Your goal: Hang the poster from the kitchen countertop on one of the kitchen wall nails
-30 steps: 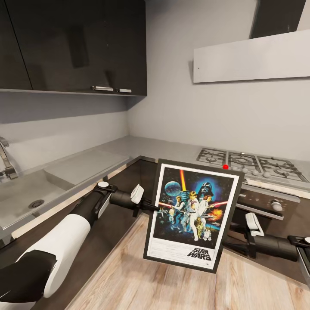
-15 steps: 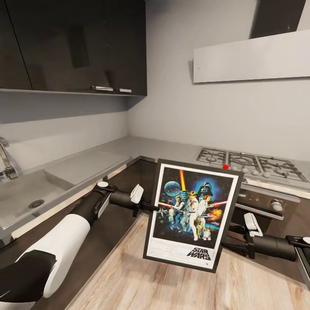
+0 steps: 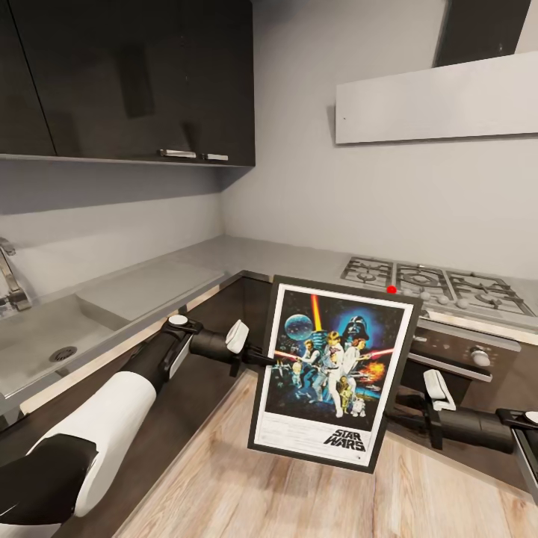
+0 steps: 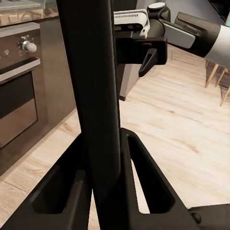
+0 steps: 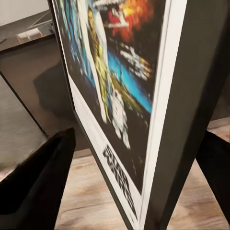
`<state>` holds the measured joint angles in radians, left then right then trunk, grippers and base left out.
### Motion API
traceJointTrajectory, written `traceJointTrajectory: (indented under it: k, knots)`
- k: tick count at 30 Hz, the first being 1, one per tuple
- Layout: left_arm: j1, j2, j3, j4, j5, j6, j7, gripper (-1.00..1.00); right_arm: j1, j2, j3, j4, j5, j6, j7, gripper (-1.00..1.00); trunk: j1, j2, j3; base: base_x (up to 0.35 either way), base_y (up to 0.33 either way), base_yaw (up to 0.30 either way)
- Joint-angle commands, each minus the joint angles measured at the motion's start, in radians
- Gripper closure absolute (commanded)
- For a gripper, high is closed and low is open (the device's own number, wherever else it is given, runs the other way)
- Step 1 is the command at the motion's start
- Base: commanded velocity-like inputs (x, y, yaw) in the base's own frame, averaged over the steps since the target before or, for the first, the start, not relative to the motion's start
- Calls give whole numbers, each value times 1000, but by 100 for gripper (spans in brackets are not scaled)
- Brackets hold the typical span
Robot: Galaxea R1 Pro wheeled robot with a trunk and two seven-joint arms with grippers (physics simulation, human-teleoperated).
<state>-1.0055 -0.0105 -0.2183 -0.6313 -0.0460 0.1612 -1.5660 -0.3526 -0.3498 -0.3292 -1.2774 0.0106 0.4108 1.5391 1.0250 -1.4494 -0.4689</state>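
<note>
The kitchen countertop (image 3: 246, 258) runs in an L along two grey walls, with the sink (image 3: 45, 336) sunk into its left run and the gas hob (image 3: 441, 288) on its right run. Dark upper cabinets (image 3: 127, 75) hang above the left run; a white hood (image 3: 437, 101) sits above the hob. An oven front (image 3: 456, 351) with a pale knob lies below the hob. Pale wood floor (image 3: 224, 486) fills the inside corner of the L.

The poster (image 3: 334, 372) is off the countertop, held upright in the air over the floor, in front of the inside corner and the oven, tilted slightly clockwise.

The left gripper (image 3: 261, 357) meets the poster's left edge at mid-height. In the left wrist view its fingers (image 4: 143, 191) are clamped on either side of the black frame edge (image 4: 96, 96). The right gripper (image 3: 396, 422) reaches the poster's right edge lower down; in the right wrist view its fingers (image 5: 38, 177) stand spread on both sides of the poster (image 5: 120, 96), apart from it, not gripping.
</note>
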Motion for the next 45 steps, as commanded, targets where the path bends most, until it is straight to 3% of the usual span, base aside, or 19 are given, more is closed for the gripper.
traceJointTrajectory:
  k: [1,8,9,31,39,45]
  knots:
    - [-1,0,2,-1,-6,11,-5,100,-1,0,-1,0,0,11,6,100,0,-1,-1,0,0,0]
    - [-1,1,2,-1,-6,12,-5,100,0,0,-1,-2,0,9,6,100,0,-1,-1,0,0,0]
    - [-1,1,3,-1,-6,12,-5,-100,-1,0,-1,-2,0,6,6,100,0,-1,-1,0,0,0]
    - [-1,11,6,-1,-8,14,-5,-100,-1,0,-1,-2,0,-7,6,100,0,-1,-1,0,0,0]
    - [-1,50,7,-1,-5,14,-5,-100,-1,0,-1,-2,0,-7,6,100,0,-1,-1,0,0,0]
    - [-1,94,7,-3,0,14,-5,-100,0,0,-1,-2,0,-8,6,100,0,-1,-1,0,0,0]
